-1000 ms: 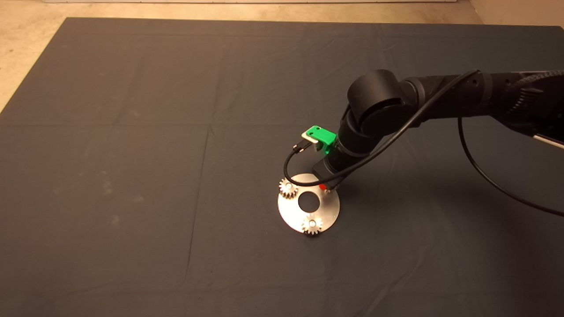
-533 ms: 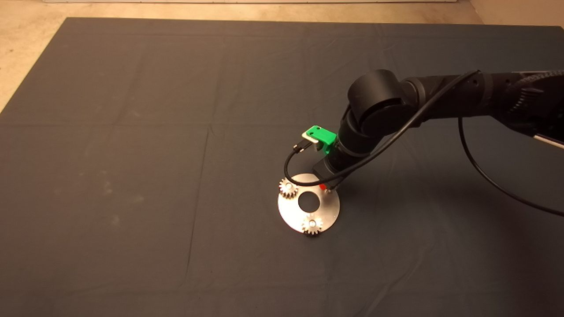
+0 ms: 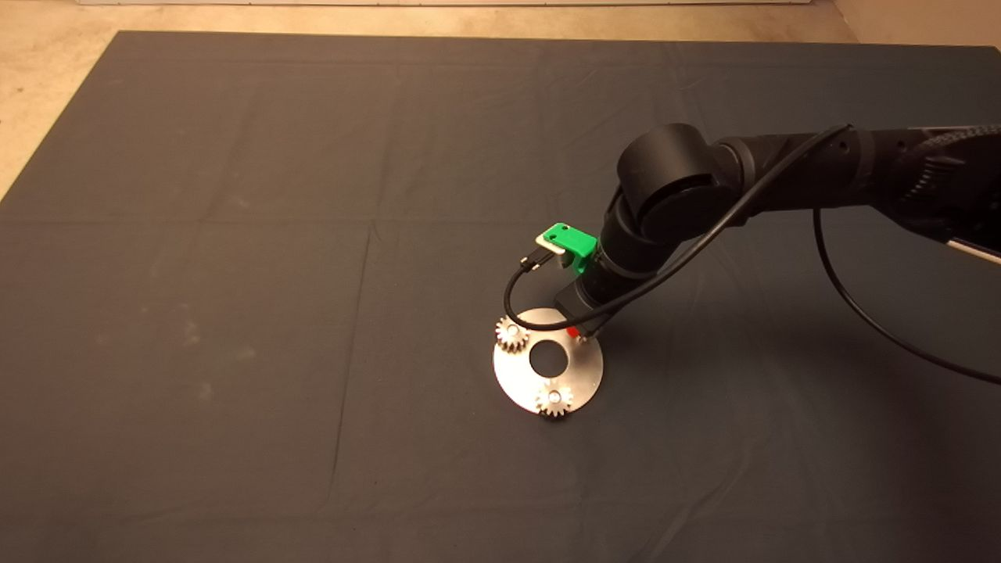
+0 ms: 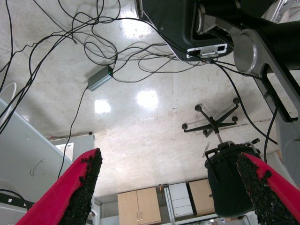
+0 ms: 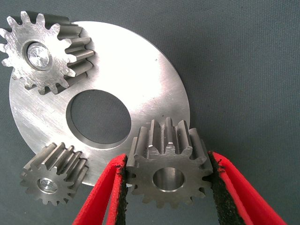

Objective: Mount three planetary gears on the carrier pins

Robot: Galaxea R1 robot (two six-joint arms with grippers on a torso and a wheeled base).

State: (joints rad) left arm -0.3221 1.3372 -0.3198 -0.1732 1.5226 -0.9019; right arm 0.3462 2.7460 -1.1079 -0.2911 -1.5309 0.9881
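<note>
A shiny round carrier disc (image 3: 585,374) with a centre hole lies mid-mat. Two planetary gears (image 3: 511,335) (image 3: 554,400) sit on carrier pins, whose silver tops (image 5: 38,52) (image 5: 47,184) show in their bores. My right gripper (image 3: 577,334) is at the disc's far right edge, shut on a third gear (image 5: 169,168). That gear is held flat between the pads, over the rim of the disc (image 5: 140,79). The third pin is hidden behind it. My left gripper (image 4: 168,157) is open, away from the mat and absent from the head view.
The dark mat (image 3: 235,313) spreads wide around the disc, its far edge meeting a pale floor (image 3: 47,47). The right arm's black cable (image 3: 516,289) loops just behind the disc. The left wrist view shows floor, cables and an office chair (image 4: 213,124).
</note>
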